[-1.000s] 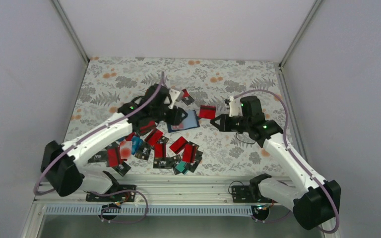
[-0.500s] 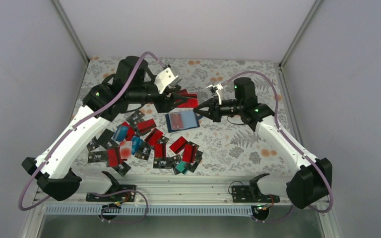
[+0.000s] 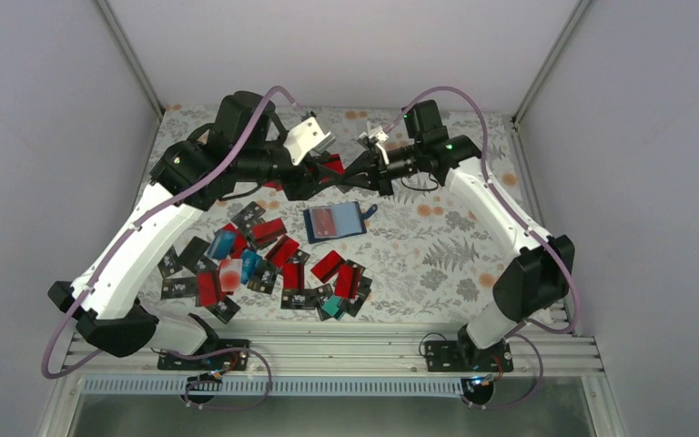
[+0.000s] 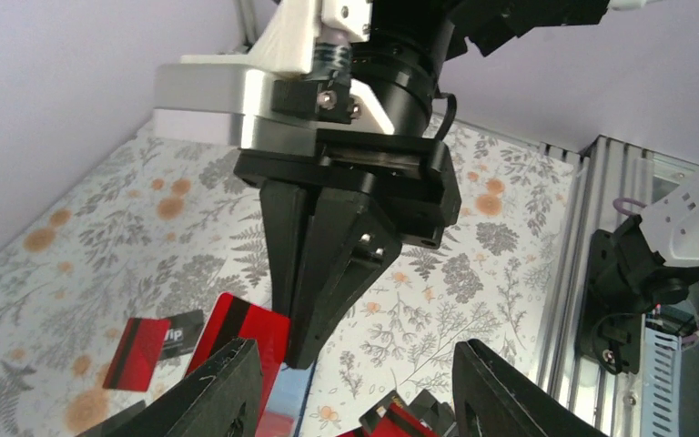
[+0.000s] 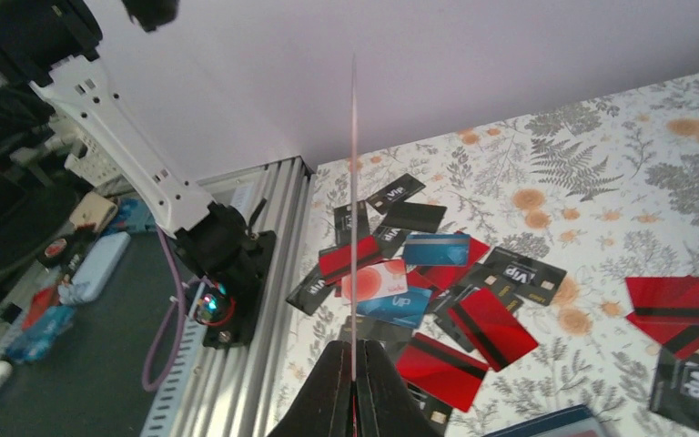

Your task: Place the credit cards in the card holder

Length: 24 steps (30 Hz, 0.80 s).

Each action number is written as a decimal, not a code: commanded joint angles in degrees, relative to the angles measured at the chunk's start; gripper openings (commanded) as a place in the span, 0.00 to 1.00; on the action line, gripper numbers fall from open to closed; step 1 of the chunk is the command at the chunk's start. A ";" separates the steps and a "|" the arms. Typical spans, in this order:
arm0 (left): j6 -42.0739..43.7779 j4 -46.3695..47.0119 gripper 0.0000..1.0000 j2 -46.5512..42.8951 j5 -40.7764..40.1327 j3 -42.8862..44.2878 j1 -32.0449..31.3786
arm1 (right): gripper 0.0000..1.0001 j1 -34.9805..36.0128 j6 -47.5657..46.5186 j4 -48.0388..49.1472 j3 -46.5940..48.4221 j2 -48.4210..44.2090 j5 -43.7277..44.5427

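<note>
card holder [image 3: 334,221]: one is counted | credit cards [image 3: 268,228]: roughly twenty are counted loose on the surface [image 3: 419,264], mostly black and red | arms [image 3: 136,255]: two are counted

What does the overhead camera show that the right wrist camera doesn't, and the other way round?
Only the overhead view shows the left arm and right arm whole, their tips meeting above the table. Only the right wrist view shows the held card edge-on, a thin line rising from shut fingers. Both show the pile of loose cards on that table.
</note>
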 commanded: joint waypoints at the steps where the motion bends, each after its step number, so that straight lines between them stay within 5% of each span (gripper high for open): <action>1: -3.02 -1.94 0.53 -2.29 -6.31 1.46 0.22 | 0.04 0.36 -11.24 -8.95 5.46 1.47 0.46; 24: -0.10 -1.02 0.44 -4.79 -2.87 -7.47 0.22 | 0.04 1.26 -22.60 -16.93 2.50 -1.28 -4.93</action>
